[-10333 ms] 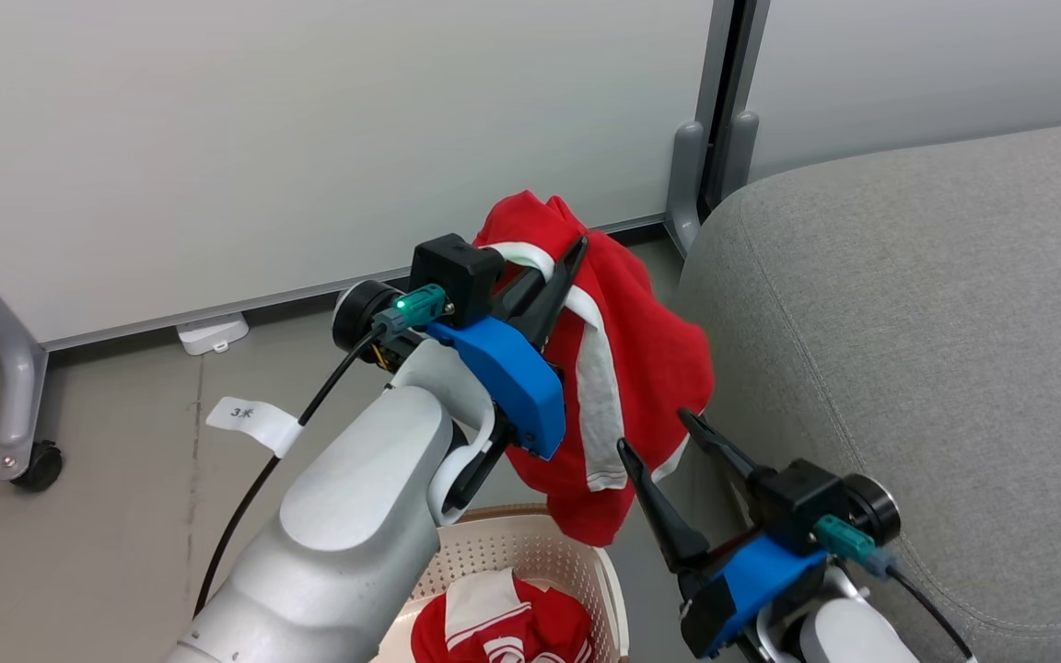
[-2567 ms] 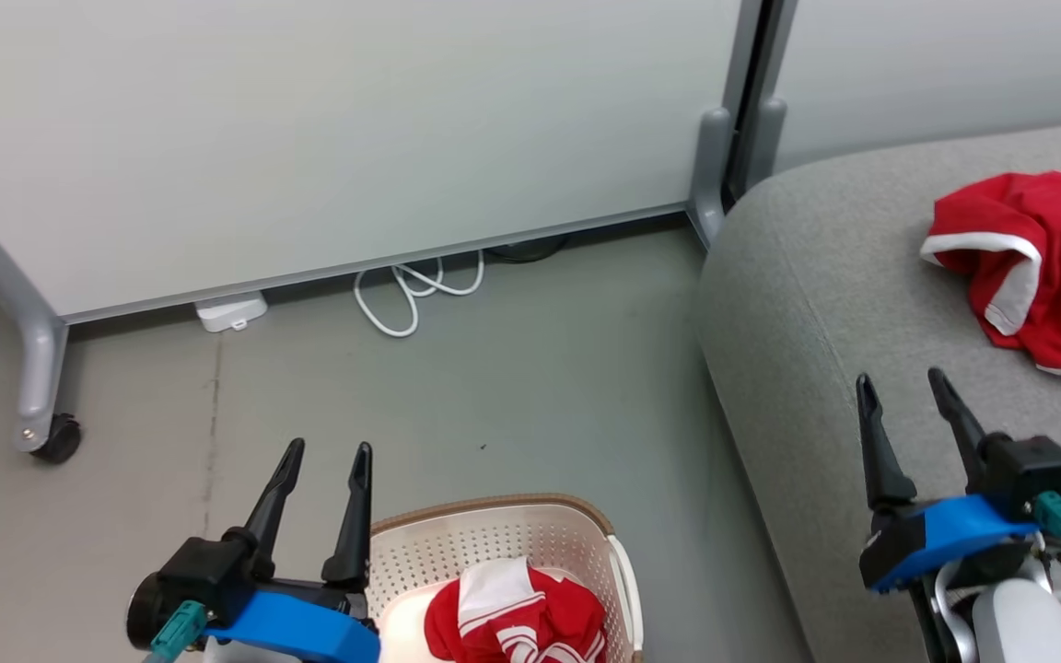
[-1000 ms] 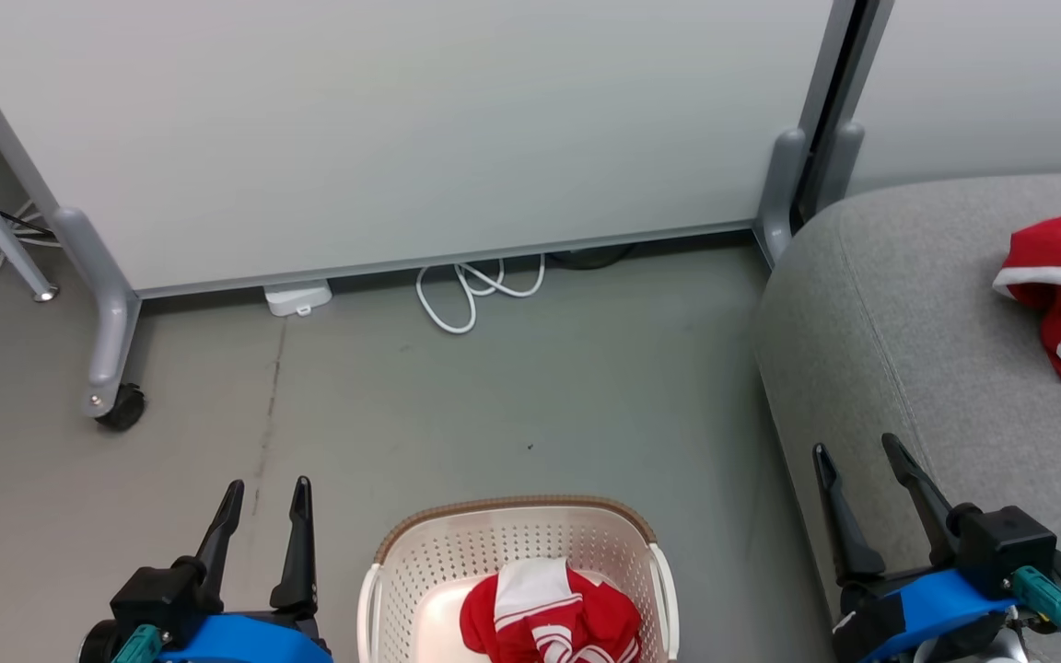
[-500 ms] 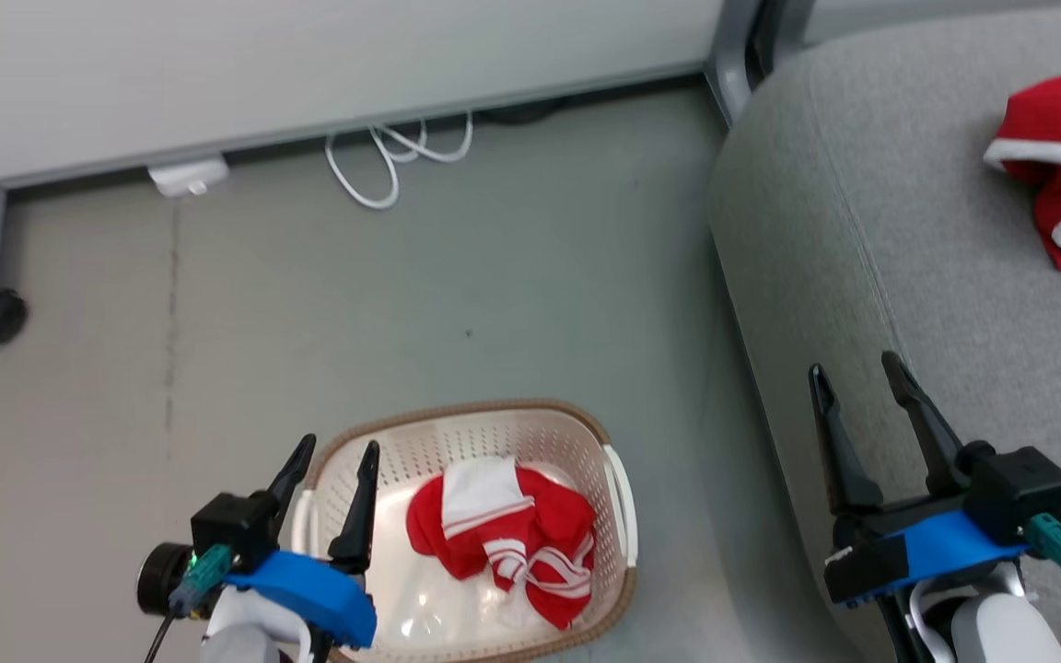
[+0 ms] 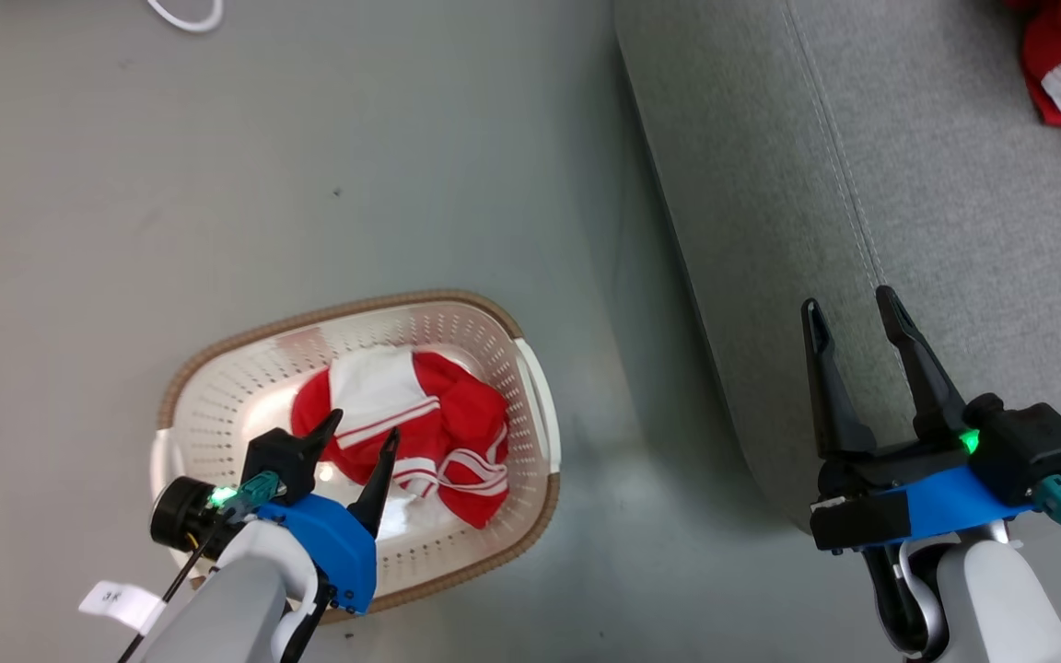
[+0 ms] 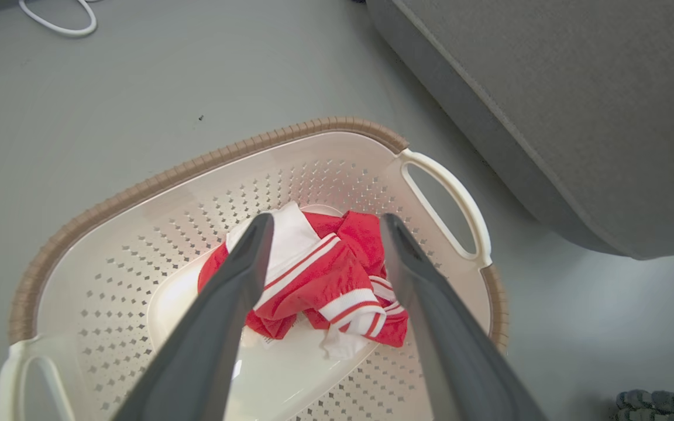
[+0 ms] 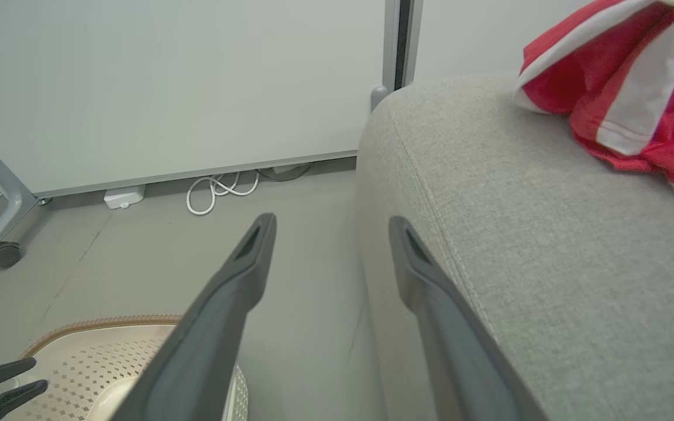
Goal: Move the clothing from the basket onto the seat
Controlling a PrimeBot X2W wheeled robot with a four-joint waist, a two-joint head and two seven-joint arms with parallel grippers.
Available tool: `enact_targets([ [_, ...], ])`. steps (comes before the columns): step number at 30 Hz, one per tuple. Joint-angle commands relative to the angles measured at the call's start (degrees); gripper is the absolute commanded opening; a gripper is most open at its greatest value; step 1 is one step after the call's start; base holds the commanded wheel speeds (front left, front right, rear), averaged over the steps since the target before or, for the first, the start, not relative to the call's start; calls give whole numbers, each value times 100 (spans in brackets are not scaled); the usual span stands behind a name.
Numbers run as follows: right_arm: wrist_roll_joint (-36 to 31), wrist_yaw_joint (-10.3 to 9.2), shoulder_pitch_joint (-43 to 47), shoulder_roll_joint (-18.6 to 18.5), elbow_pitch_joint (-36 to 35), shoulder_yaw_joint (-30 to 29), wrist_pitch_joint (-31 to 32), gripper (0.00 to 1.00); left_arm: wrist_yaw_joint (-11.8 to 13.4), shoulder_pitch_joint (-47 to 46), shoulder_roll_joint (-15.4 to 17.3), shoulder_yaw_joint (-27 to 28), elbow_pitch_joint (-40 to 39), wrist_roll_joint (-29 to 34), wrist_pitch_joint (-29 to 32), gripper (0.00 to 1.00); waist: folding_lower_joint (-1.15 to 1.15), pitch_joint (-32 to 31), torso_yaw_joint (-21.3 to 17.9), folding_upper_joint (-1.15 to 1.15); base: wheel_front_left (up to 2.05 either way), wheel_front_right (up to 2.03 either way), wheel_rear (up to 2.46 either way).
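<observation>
My left gripper (image 5: 364, 425), spread wide above the basket (image 5: 236, 387), should pinch the garment (image 5: 457, 414) inside, likely soft, light and floppy, at its bunched middle fold.

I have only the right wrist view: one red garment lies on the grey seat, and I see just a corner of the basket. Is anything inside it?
Observer: Yes. A second red garment with white stripes lies bunched on the bottom of the basket.
Operator: I see two dark fingertips at my lower left. Where do they stand relative to that garment?
Observer: That is the left gripper, jaws open, pointing down into the basket with the garment between its fingers' lines. I cannot tell whether the tips touch the cloth.
</observation>
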Motion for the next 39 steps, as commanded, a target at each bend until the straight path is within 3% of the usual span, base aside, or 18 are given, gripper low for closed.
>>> enact_targets([
  [1,60,2,-125,3,22,24,-65,100,-3,-222,82,-200,112,-51,69,100,-2,449,-334,0,0,0,0],
  [16,422,2,-477,2,70,264,-205,100,-3,-1332,396,-1524,852,-576,535,100,-2,1463,-664,0,0,0,0],
  [26,607,1,-567,2,-80,428,-207,100,-3,-1824,479,-1884,1384,-706,898,100,-2,1765,-906,0,0,0,0],
  [34,697,2,-577,2,-126,491,-208,100,223,-2061,384,-2129,2102,-510,1531,100,-2,1844,-1030,0,0,0,0],
  [35,706,2,-576,2,-126,494,-208,100,223,-2082,364,-2150,2152,-495,1579,67,-2,1847,-1031,0,0,0,0],
  [36,711,1,-579,2,-124,494,-208,100,205,-2105,343,-2162,2168,-501,1568,12,-2,1850,-1029,0,0,0,0],
  [37,710,1,-583,2,-121,494,-208,100,178,-2107,323,-2166,2178,-531,1554,0,-2,1850,-1026,0,0,0,0],
  [39,709,2,-588,2,-113,490,-209,100,137,-2118,306,-2185,2217,-566,1562,0,-2,1845,-1014,0,0,0,0],
])
